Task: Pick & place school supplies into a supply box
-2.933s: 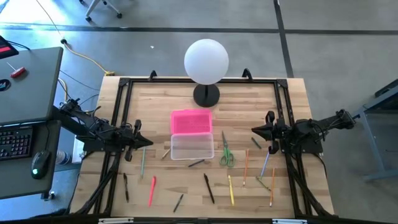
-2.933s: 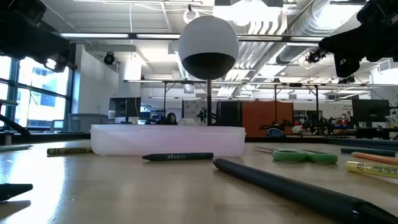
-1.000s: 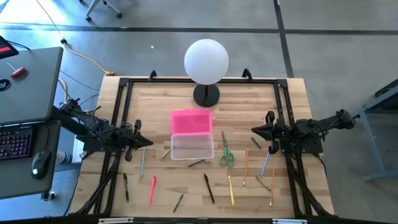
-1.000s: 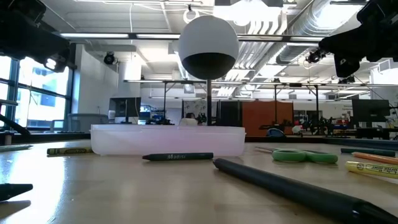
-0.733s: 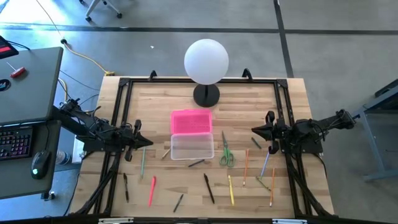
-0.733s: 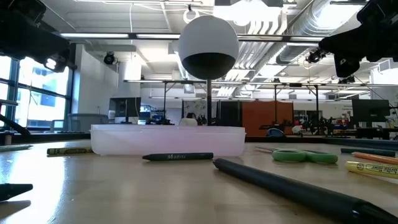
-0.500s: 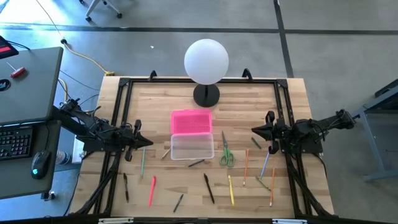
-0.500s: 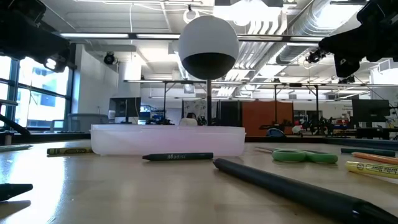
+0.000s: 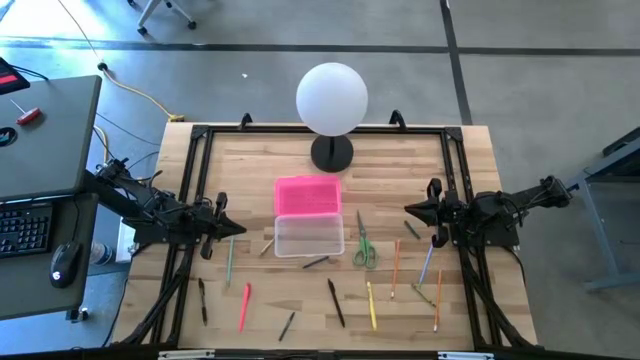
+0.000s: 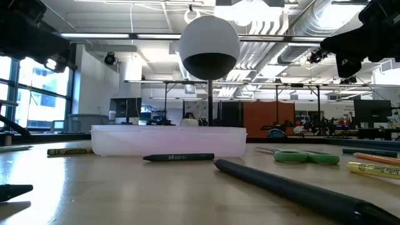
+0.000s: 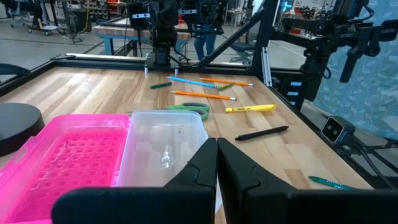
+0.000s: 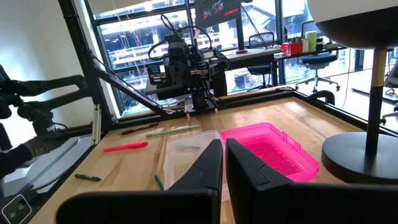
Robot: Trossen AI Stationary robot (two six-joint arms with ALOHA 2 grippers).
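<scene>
Status of work: not begun, by the evidence on the table [image 9: 250, 150]. The supply box [image 9: 309, 237] sits open near the table's centre, clear and with nothing visible inside in either wrist view. Its pink lid [image 9: 307, 195] lies flat and touching it on the far side, toward the white globe lamp [image 9: 332, 98].

All supplies remain loose on the table. To the right of the box: green-handled scissors [image 9: 363, 246] just beside it, then an orange pencil [image 9: 395, 270], a blue pen [image 9: 426, 265], a yellow marker [image 9: 371, 305] and a further orange pencil [image 9: 437, 300]. In front of the box: a short dark crayon [image 9: 316, 262], a black pen [image 9: 336, 302] and a small dark pen [image 9: 287, 325]. To the left: a green pencil [image 9: 228, 264], a red pen [image 9: 244, 306] and a dark pen [image 9: 202, 299]. None is inside or resting on the box.

Left tool [image 9: 226, 229]: parked at the table's left edge, raised off the surface, fingers together, holding nothing. Right tool [image 9: 415, 210]: parked at the right edge, likewise raised, fingers together and empty. Both point inward toward the box, well apart from any supply.

Assessment: every item is still to be picked and placed; whether the lid is to be fitted afterward cannot be told.
</scene>
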